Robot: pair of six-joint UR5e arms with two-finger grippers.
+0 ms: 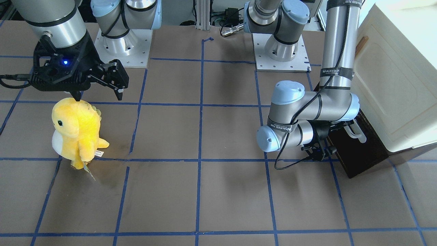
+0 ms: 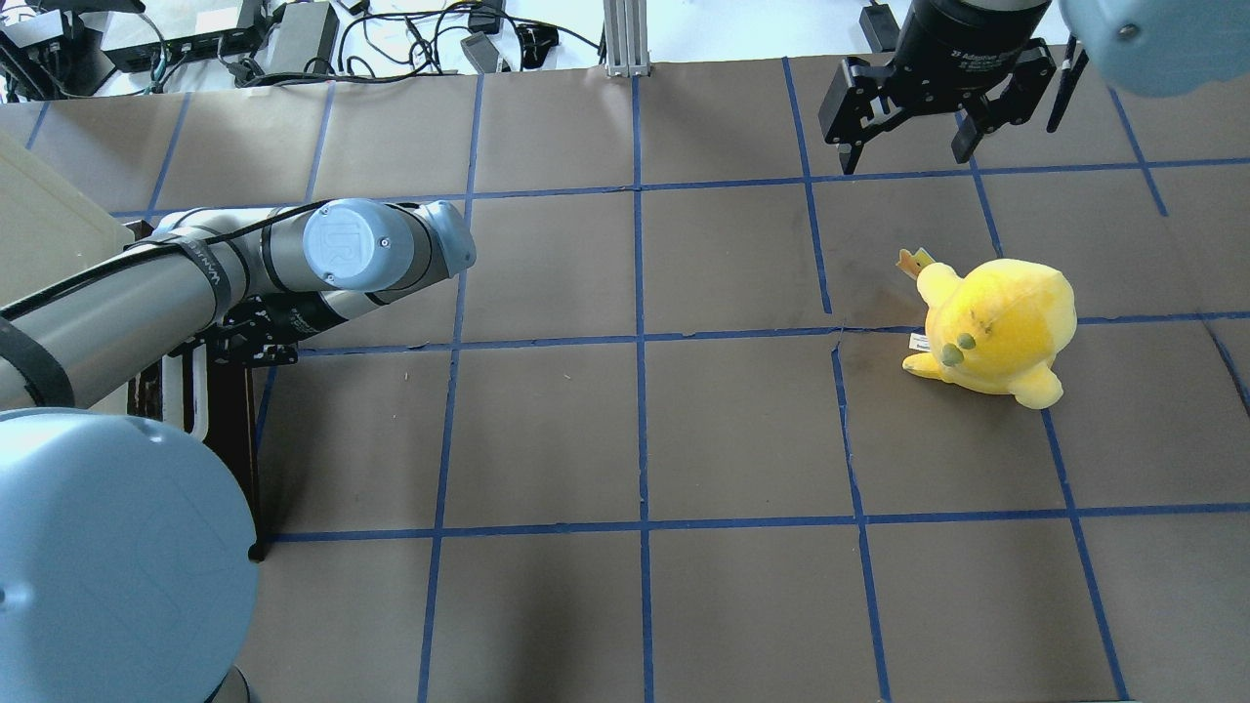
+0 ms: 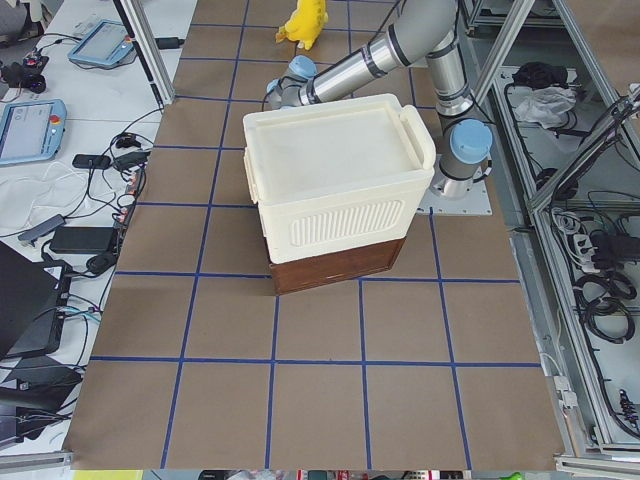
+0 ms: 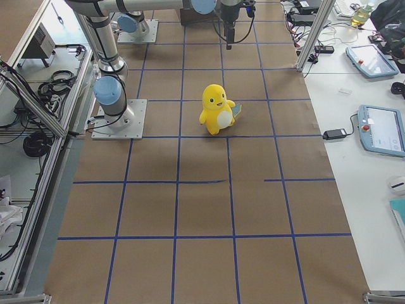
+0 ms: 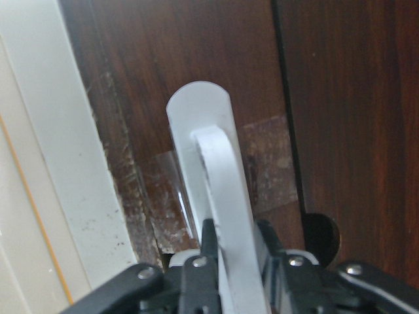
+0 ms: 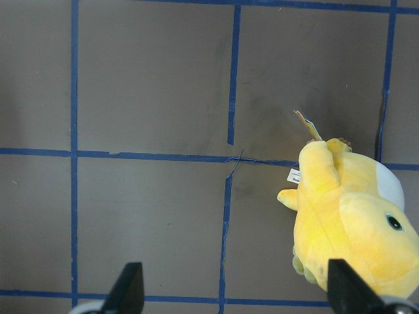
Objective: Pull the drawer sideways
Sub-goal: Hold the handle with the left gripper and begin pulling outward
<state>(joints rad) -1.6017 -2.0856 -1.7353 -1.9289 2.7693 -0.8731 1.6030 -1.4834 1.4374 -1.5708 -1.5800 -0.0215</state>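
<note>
Step one looks done: the left gripper is squeezed tight on the white handle of the drawer. The drawer is the dark brown one, low down under the cream box, at the end of the table on the robot's left. None of its pale inside shows, so I think it is shut, or nearly shut. The big part is left to do: the pull sideways, away from the box. The right gripper is far off on the other side, spread wide open and holding nothing (it hangs near a yellow toy, not touching it) and has no job here that I can see.
</note>
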